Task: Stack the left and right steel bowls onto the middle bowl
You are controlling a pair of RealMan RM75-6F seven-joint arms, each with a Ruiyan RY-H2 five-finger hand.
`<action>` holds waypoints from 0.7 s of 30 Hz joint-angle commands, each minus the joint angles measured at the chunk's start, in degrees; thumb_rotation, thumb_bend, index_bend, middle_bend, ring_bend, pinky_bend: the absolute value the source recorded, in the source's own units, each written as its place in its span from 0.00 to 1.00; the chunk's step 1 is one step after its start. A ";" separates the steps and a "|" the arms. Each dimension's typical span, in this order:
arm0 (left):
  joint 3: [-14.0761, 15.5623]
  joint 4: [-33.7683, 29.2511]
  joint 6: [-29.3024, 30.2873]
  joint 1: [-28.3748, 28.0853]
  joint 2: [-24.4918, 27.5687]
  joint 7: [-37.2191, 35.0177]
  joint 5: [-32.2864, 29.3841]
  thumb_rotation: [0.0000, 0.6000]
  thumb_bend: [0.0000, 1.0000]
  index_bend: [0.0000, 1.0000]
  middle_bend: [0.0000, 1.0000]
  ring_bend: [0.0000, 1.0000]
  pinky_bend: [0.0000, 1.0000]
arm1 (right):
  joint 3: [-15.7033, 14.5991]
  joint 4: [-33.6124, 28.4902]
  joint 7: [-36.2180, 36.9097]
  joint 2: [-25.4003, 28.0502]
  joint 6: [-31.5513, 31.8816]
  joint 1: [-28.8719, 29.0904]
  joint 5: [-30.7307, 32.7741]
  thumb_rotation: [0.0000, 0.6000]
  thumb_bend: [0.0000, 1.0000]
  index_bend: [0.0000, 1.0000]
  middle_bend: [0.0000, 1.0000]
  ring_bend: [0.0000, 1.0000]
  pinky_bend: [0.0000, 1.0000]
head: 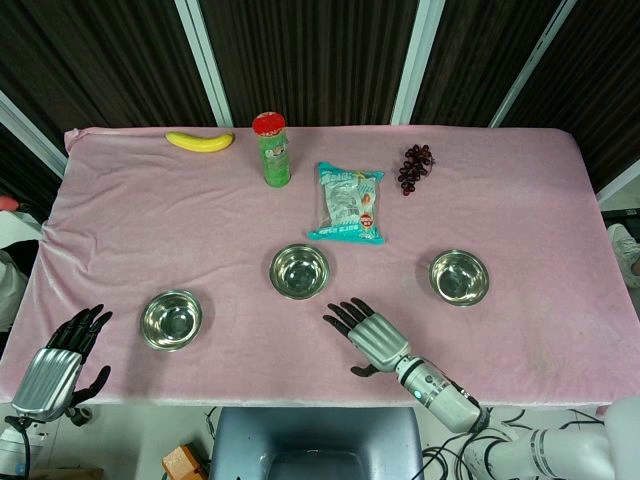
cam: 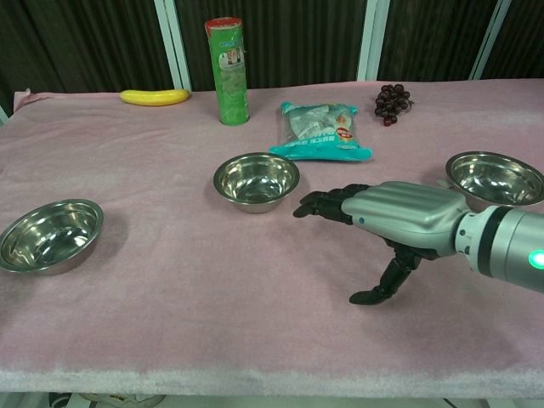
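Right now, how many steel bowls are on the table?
3. The left bowl sits near the left hand, the middle bowl just beyond the right hand, and the right bowl toward the right side. None is stacked yet.

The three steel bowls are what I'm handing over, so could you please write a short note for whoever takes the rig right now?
Left hand: open, holding nothing, at the near left table edge, apart from the left bowl.
Right hand: open, holding nothing, fingers spread, between the middle bowl and the right bowl, touching neither.
All three bowls sit upright and separate on the pink cloth.
Done: nothing stacked yet.
Left: place the left and right bowls onto the middle bowl.
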 commanded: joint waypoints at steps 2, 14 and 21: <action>0.06 -0.06 -0.20 0.03 -0.01 0.30 -0.14 1.00 0.40 0.00 0.00 0.00 0.15 | -0.08 0.15 0.20 0.02 0.04 -0.01 -0.06 1.00 0.33 0.03 0.00 0.00 0.00; -0.04 0.12 -0.22 -0.09 0.33 -0.81 0.01 1.00 0.40 0.00 0.00 0.00 0.15 | -1.72 1.08 -0.68 8.34 8.98 -5.02 -2.97 1.00 0.33 0.06 0.00 0.00 0.00; 0.14 -0.10 0.33 0.37 0.42 -0.47 0.10 1.00 0.40 0.00 0.00 0.00 0.15 | -3.11 5.77 3.58 14.98 13.10 -9.99 -2.17 1.00 0.33 0.13 0.00 0.00 0.00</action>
